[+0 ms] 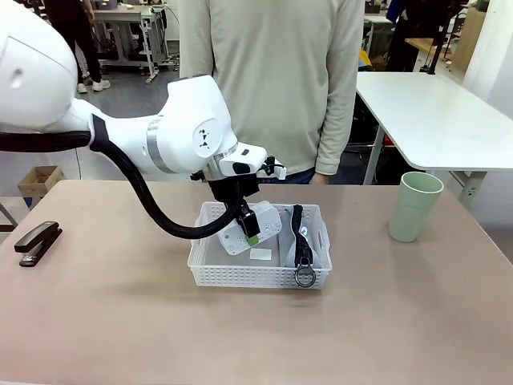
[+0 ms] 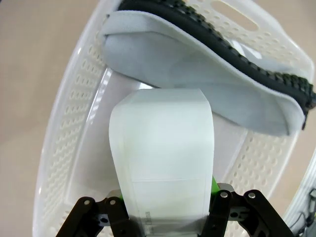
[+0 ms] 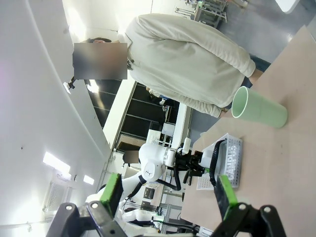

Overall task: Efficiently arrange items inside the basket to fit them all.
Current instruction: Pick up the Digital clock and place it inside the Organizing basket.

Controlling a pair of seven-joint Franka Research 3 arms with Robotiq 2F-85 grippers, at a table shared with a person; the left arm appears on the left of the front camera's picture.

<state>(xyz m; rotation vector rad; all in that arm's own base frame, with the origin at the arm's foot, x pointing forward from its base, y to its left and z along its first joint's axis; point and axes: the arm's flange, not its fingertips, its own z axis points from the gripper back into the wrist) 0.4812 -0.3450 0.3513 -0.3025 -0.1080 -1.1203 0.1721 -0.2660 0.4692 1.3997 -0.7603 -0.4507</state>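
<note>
My left gripper (image 1: 250, 227) is shut on the white boxy device (image 1: 243, 233) and holds it tilted inside the left half of the white basket (image 1: 258, 276). In the left wrist view the device (image 2: 160, 148) runs up from between the green pads, over the basket floor (image 2: 94, 113). The grey zip pouch (image 1: 299, 241) stands on edge along the basket's right side, its black zipper on top; the wrist view shows the pouch (image 2: 197, 74) just beyond the device. The black stapler (image 1: 37, 242) lies at the table's left edge. The pale green cup (image 1: 414, 206) stands upright at the right. My right gripper (image 3: 170, 197) is open and raised.
A person in a beige top (image 1: 272, 80) stands at the far side, behind the basket. Bare tabletop (image 1: 240, 337) stretches in front of the basket and between it and the cup. A white table (image 1: 441, 120) stands behind on the right.
</note>
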